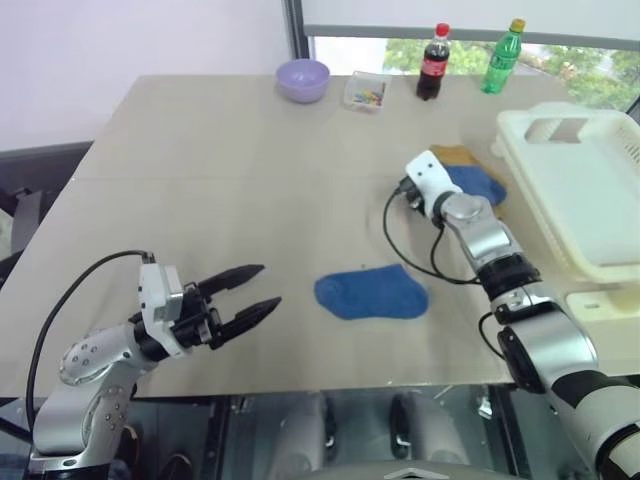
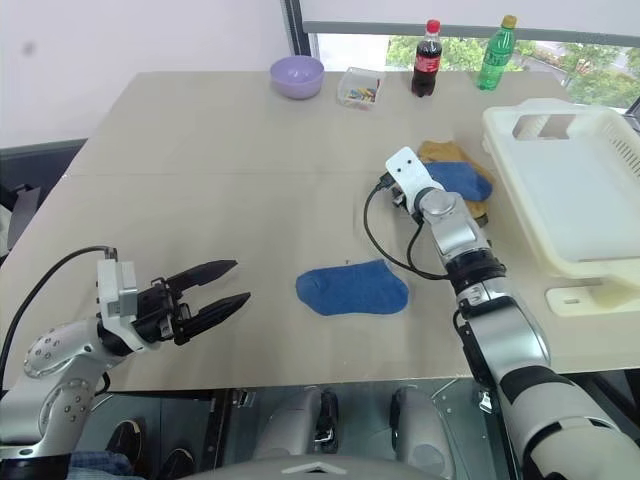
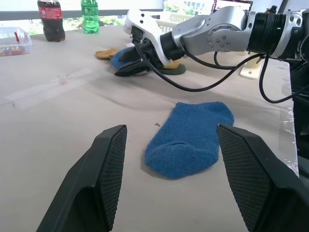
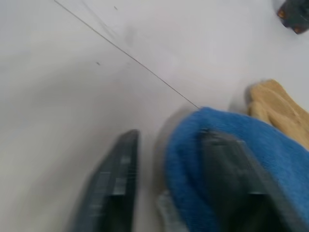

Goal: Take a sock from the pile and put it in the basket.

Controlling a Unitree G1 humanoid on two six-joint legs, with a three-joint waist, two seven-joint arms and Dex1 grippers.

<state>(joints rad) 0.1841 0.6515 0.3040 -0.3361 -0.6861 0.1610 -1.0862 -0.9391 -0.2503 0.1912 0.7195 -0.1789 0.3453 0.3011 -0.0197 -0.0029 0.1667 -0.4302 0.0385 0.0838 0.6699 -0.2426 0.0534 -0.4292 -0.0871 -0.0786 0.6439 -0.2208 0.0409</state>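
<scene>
Blue sock, loose: soft royal-blue terry sock (image 1: 372, 293) lies flat and alone on the tan matte tabletop (image 1: 200, 200), near the front edge, well apart from the pile.
Left claw: left gripper (image 1: 245, 296) hovers near the front-left edge, level, its two black ribbed fingers spread wide with nothing between them, aimed at that loose sock.
Right claw: right gripper (image 4: 169, 193) sits at the near edge of the pile, pitched slightly down; fingers partly apart, one on the bare table, the other over a blue fold. No closed grip yet.
Pile: small heap of soft socks (image 2: 455, 180), blue on top with mustard-yellow beneath, touching or just beside the basket's near wall; cannot tell which.
Step advice: looks like the grasp phase. Get both fingers around one fold of blue only, keep the yellow out, pinch deep because terry is limp and slips, then lift clear before swinging over the rim.
Basket: large cream-white plastic rectangular laundry basket (image 1: 560, 200) with cut-out handle, on the robot's right; no sock seen inside.
Far edge: lilac bowl (image 1: 303, 79), small clear box (image 1: 365, 92), cola bottle (image 1: 433, 62), green bottle (image 1: 503, 56), all well apart from the work.
</scene>
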